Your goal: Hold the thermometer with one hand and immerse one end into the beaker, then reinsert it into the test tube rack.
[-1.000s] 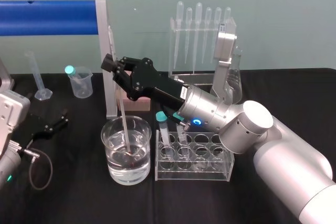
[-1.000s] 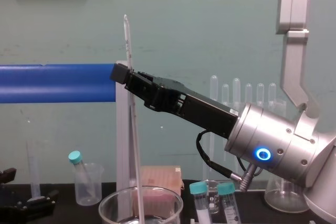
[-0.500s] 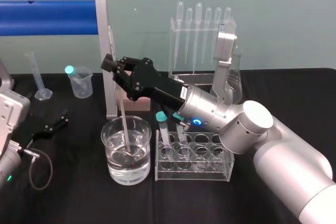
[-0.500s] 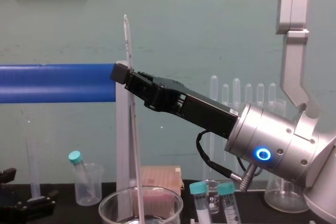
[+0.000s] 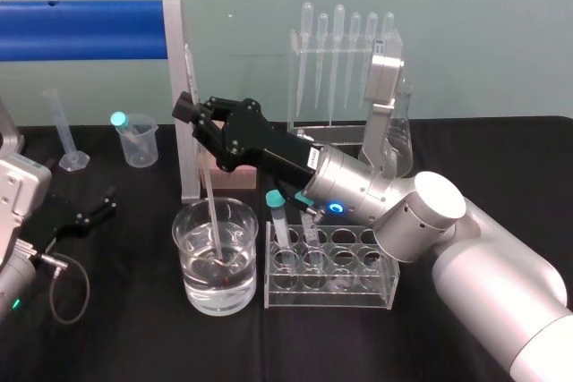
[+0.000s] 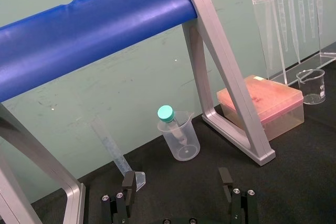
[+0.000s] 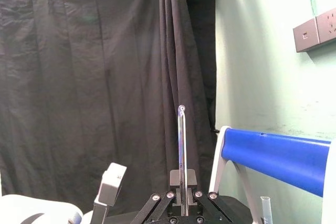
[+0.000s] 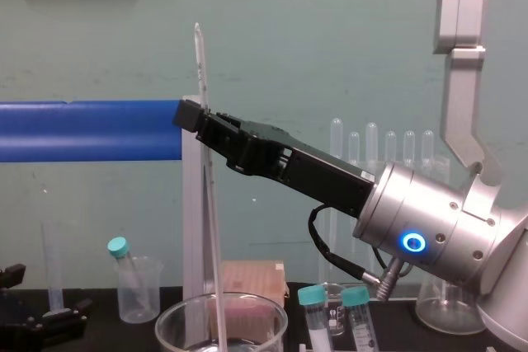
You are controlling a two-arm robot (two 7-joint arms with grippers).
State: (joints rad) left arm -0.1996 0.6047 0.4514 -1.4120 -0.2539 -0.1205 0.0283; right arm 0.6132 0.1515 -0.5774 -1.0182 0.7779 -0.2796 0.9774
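Note:
My right gripper (image 5: pixel 190 114) is shut on the thermometer (image 5: pixel 210 207), a long thin whitish rod that stands nearly upright. Its lower end sits in the water inside the large clear beaker (image 5: pixel 243 284) at the front of the black table. From the chest, the thermometer (image 8: pixel 200 63) rises well above the right gripper (image 8: pixel 195 114), over the beaker (image 8: pixel 169 319). In the right wrist view the thermometer (image 7: pixel 181 140) sticks up between the fingertips. The clear test tube rack (image 5: pixel 358 288) stands just right of the beaker and holds two teal-capped tubes (image 5: pixel 276 199). My left gripper (image 6: pixel 177 182) rests open at the table's left.
A blue bar on a grey frame (image 5: pixel 81 29) crosses the back left. A pipette stand (image 5: pixel 345 51) and a conical flask (image 5: pixel 400 136) are behind the rack. A plastic cup with a capped tube (image 5: pixel 136 142), a graduated cylinder (image 5: pixel 64 131) and a pink box (image 6: pixel 262 103) stand nearby.

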